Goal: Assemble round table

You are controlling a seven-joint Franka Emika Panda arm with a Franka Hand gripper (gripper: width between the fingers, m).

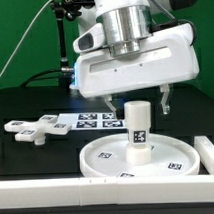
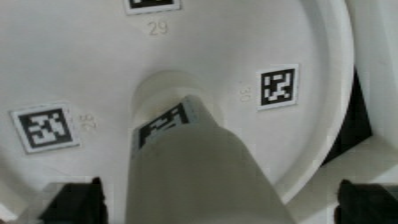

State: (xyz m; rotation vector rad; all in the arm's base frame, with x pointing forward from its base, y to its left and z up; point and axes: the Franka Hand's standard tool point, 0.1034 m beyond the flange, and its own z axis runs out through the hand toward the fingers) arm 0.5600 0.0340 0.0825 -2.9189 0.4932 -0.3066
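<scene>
Leg (image 1: 139, 129) stands upright on the hub at the middle of the disc (image 1: 147, 164). The disc lies flat on the dark surface (image 1: 20, 103), just beside the white bars (image 1: 58, 189) at the edge. Foot (image 1: 31, 129) lies flat to the exterior view's left of the disc, apart from it. The marker board (image 1: 90, 121) lies behind, between foot and leg.

The pincer (image 1: 141, 102) hangs over the leg with its jaws wide, one finger on each side of the leg's top. It holds nothing. In the wrist view the leg (image 2: 205, 165) runs between the two dark fingertips (image 2: 71, 203) of the pincer (image 2: 214, 205), with a gap on either side. Its far end meets the hub of the disc (image 2: 89, 60), whose face bears square tags (image 2: 278, 86).
</scene>
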